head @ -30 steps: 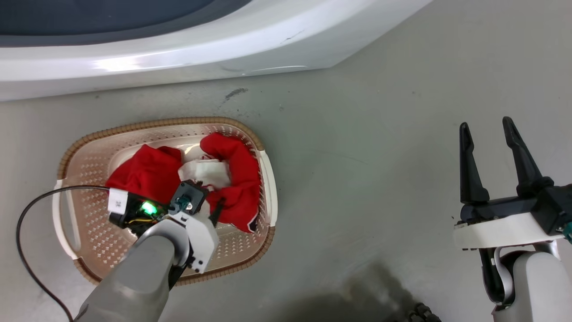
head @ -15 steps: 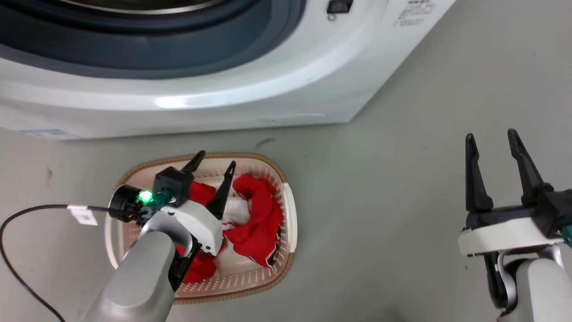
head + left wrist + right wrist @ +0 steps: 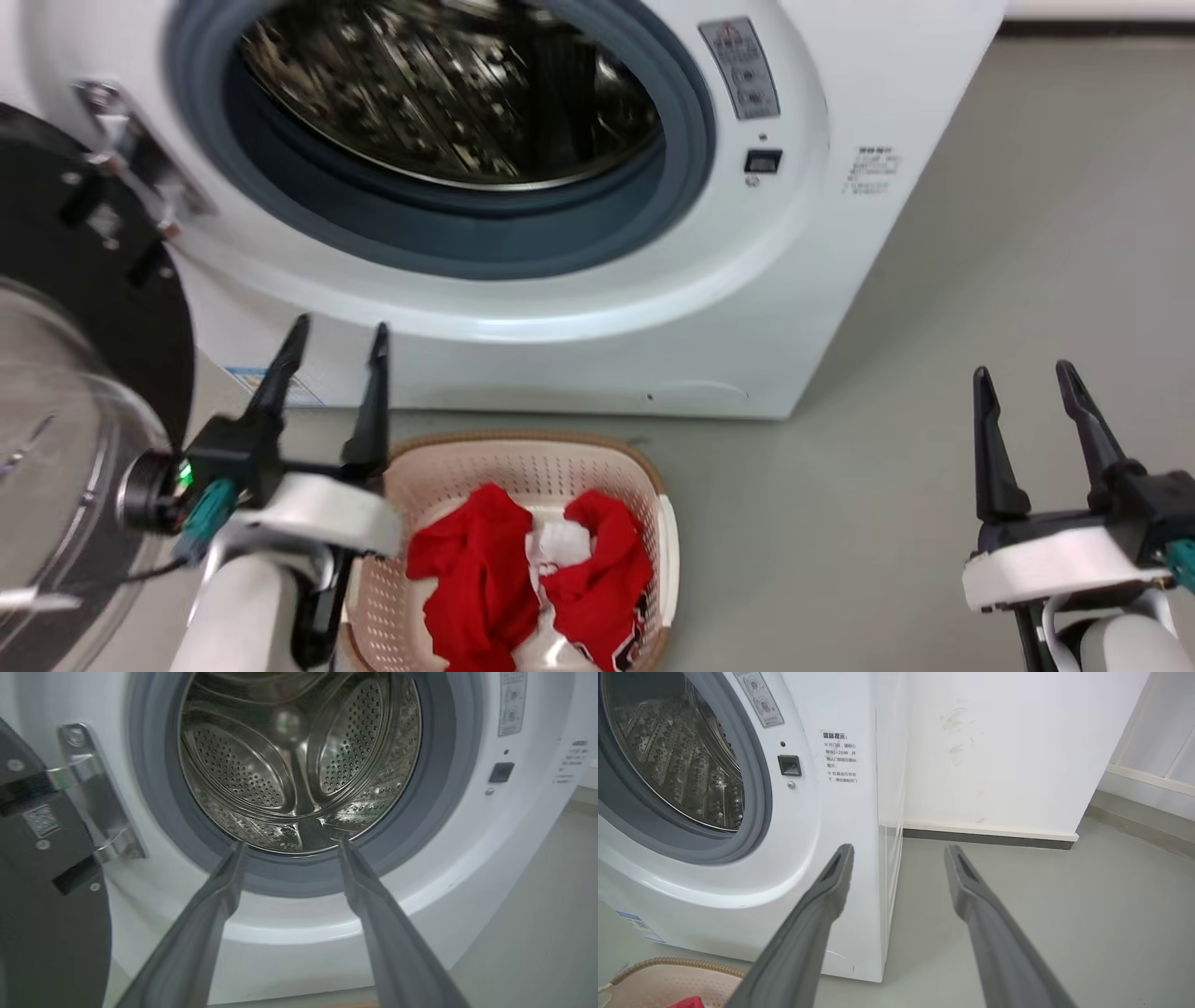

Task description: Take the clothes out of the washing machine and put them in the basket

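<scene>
The clothes lie heaped in the basket, toward its right wall. The picture's bottom edge cuts off its near edge and their lower folds, and the left arm covers its left rim. The basket stands on the floor before the washing machine. The left gripper and right gripper both gape, holding nothing.

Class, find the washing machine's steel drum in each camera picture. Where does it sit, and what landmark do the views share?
Head view: the drum is at the top, left of centre, inside the grey ring.
Left wrist view: the drum is at top centre.
Right wrist view: the drum is at the upper left edge, cut off.
Shared landmark: the small black square on the white front, right of the ring.
</scene>
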You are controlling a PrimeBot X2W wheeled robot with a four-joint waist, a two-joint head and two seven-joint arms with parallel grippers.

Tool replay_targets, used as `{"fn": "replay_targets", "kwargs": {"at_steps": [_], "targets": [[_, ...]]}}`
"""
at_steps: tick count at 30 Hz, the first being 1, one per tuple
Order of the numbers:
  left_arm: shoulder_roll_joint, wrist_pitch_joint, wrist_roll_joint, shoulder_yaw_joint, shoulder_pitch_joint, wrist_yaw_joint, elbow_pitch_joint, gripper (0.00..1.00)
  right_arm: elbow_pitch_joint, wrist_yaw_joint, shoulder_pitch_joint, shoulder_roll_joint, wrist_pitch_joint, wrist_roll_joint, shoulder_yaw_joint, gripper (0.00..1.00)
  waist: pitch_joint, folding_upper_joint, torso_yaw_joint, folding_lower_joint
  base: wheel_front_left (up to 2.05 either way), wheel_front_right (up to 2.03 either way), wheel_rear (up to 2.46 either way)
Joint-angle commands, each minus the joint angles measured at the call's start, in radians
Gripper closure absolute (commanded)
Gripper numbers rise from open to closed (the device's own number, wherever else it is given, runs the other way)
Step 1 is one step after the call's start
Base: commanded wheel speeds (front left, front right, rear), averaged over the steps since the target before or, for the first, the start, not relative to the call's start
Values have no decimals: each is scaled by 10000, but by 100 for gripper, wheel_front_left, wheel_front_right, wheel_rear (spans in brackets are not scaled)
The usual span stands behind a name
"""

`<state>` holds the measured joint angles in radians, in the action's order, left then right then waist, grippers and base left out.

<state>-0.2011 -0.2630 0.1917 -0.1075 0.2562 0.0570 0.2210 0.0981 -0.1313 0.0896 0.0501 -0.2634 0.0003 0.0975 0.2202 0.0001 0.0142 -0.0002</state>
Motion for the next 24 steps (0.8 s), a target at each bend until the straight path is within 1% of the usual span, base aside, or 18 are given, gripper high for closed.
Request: {"fn": "replay_targets", "kwargs": {"at_steps": [1,6,11,16,20,24], "targets": [[113,-26,-55,130,-268,-63,-154,0,-74,11,-183,1,-20,30,-9,0,-639,-1,389,2,0,0,0],[583,-26,-429,1034,-1610,-207,-1358,0,-426,11,-873,1,-18,192,-158,0,-1306,-1,486,2,0,0,0],[1001,-26,-815,1448,-2788,-224,-1850,0,-670,11,-1465,1,-20,393,-319,0,-1807,-1,384,2,0,0,0],[1252,-26,-1322,1190,-3555,-286,-1908,0,-751,11,-1911,3,-20,522,-418,0,-2129,-1,221,2,0,0,0],[1319,-26,-1601,985,-3717,-397,-1962,0,-757,11,-1985,1,-20,597,-467,0,-2170,-1,135,2,0,0,0],[1372,-26,-1593,983,-3672,-489,-2033,0,-766,11,-1919,1,-20,608,-495,0,-2167,-1,71,2,0,0,0]]}}
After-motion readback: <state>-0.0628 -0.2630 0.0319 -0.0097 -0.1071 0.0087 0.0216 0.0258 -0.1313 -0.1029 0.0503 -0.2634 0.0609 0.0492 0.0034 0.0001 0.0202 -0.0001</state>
